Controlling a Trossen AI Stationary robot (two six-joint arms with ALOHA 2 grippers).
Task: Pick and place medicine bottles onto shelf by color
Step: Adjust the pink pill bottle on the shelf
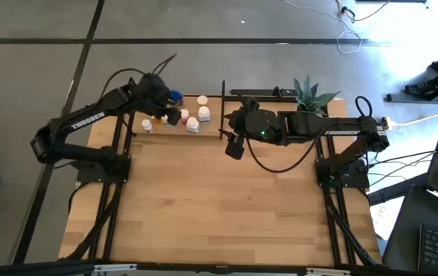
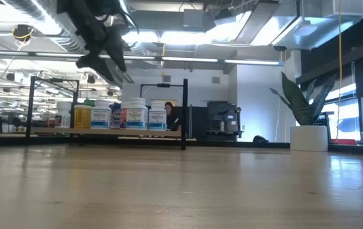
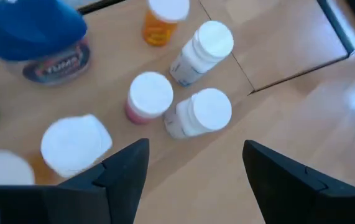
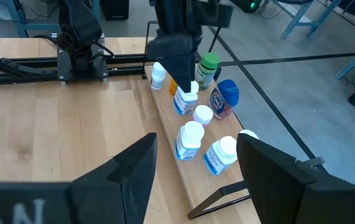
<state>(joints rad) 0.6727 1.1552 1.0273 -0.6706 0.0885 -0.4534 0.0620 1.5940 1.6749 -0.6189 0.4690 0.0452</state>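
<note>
Several medicine bottles [image 1: 193, 123] stand upright on the light-wood shelf [image 1: 211, 132] at the table's far left. They include white ones [image 3: 199, 112], a pink one with a white cap [image 3: 147, 96], an orange one [image 3: 163, 18], a blue-capped one [image 3: 37, 37] and a green one [image 4: 207, 67]. My left gripper [image 3: 196, 158] is open and empty, hovering above the bottles; it also shows in the low view [image 2: 121, 70], well over them. My right gripper [image 4: 196, 162] is open and empty, just right of the shelf's black post [image 1: 223, 107], and shows in the high view [image 1: 234, 146].
A potted green plant [image 1: 311, 96] stands at the far edge behind the right arm. The shelf's thin black posts [image 2: 185, 114] rise at its corners. Bare wooden tabletop [image 1: 219, 207] stretches toward the near edge. A person [image 2: 168, 111] sits far off in the room.
</note>
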